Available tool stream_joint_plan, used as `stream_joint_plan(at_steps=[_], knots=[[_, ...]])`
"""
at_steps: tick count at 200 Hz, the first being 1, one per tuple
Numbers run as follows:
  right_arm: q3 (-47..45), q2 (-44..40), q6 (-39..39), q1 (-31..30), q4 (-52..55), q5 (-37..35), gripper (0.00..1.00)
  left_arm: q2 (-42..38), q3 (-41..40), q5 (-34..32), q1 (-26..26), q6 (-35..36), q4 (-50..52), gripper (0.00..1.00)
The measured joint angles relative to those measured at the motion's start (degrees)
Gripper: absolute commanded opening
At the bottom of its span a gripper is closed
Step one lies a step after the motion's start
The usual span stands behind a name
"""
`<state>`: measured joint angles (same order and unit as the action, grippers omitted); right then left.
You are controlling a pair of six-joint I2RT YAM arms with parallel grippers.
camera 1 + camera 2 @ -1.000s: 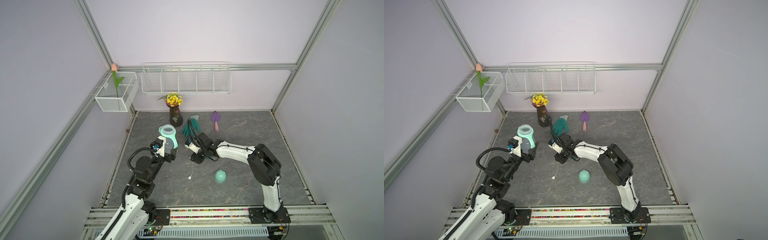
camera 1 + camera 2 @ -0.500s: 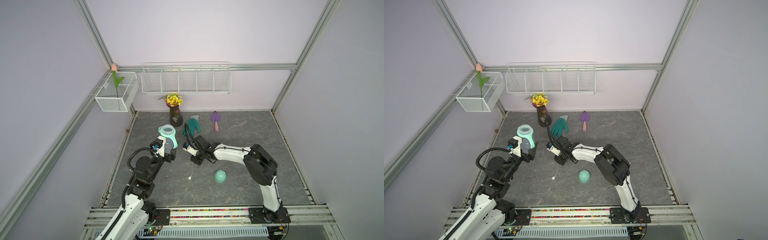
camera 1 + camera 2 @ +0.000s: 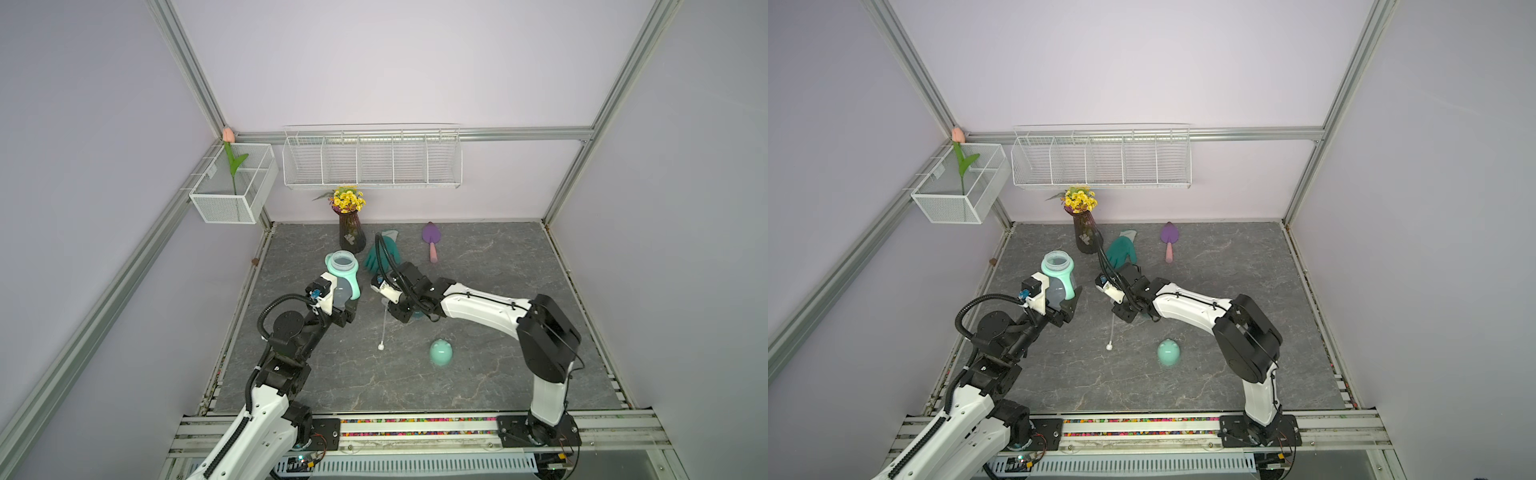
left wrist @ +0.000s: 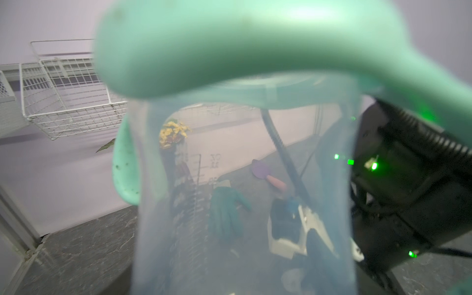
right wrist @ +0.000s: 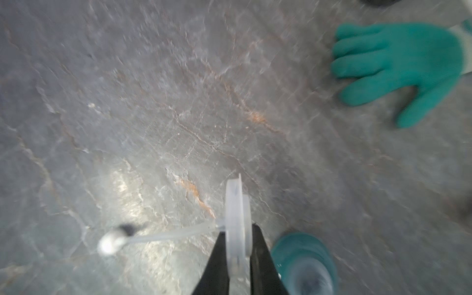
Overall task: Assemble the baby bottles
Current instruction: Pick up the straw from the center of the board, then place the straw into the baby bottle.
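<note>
We see the left gripper [image 3: 341,306] clamped on the clear frosted bottle body [image 3: 344,291], held upright, with the mint two-handled ring [image 3: 341,266] on its neck. The right gripper [image 5: 238,229] pinches the disc of the thin white weighted straw [image 5: 173,233], just beside the teal nipple collar [image 5: 304,258]. The mint eared dome cap [image 3: 441,352] rests apart on the grey stone-patterned table [image 3: 490,266].

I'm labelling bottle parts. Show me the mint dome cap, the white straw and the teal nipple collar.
mint dome cap [image 3: 440,352]: in a top view, on the dome's side.
white straw [image 5: 178,233]: right wrist view, on the thin tube.
teal nipple collar [image 5: 298,249]: right wrist view, on its outer wall.
</note>
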<state>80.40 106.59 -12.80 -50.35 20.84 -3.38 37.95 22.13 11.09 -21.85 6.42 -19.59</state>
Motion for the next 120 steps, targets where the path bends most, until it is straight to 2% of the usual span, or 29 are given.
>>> stream_joint_plan(at_steps=[54, 120], knots=[[14.21, -11.15, -6.03, 0.0, 7.48, -7.56, 0.09, 4.42, -3.63, 8.37, -0.02, 1.03, -7.45, 0.0], [25.75, -12.44, -12.2, -0.57, 14.38, -10.82, 0.08, 11.98, -3.65, 15.72, -0.02, 3.52, -7.93, 0.0]])
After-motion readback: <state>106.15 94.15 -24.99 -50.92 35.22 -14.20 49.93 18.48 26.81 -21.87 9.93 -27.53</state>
